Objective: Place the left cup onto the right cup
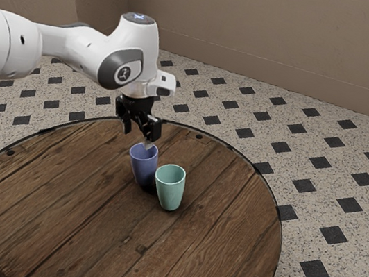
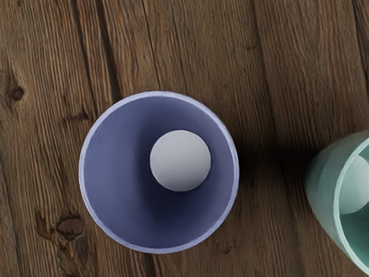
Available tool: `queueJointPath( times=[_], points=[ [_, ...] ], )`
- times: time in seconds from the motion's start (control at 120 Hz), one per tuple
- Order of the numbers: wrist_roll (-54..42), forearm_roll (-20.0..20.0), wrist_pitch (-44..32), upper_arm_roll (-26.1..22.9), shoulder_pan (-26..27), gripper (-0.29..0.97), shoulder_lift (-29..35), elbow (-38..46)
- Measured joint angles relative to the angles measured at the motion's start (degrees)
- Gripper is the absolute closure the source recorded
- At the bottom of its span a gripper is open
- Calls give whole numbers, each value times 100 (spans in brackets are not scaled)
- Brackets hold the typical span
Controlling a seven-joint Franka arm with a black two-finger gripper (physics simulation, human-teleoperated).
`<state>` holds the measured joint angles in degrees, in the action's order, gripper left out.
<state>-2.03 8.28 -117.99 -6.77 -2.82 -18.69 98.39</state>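
We sit straight above the purple cup (image 1: 142,167), axis upright; jaws look spread (hard to tell). Green cup (image 1: 169,187): its 4 o'clock, exterior view, just beside.

L cup (image 1: 142,163) beside R cup (image 1: 169,185) on table (image 1: 53,216), prob. apart

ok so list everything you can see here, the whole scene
purple cup: 1, purple-blue, upright on the table, under the claw
green cup: 1, pale green, upright, beside the purple cup on the exterior view's right, small gap between them
table: 1, dark brown planks, round, under both cups
floor: 1, pale speckled with black diamonds, around the table
walls: 2, beige, behind
arm: 1, white and grey, from the exterior view's left
claw: 1, black, over the purple cup
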Motion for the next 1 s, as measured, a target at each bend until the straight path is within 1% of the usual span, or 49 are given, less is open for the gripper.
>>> queueJointPath(
  times=[1.0],
  points=[
    [40, -25, -229, -79, 1, 10, -275, -55]
  ],
)
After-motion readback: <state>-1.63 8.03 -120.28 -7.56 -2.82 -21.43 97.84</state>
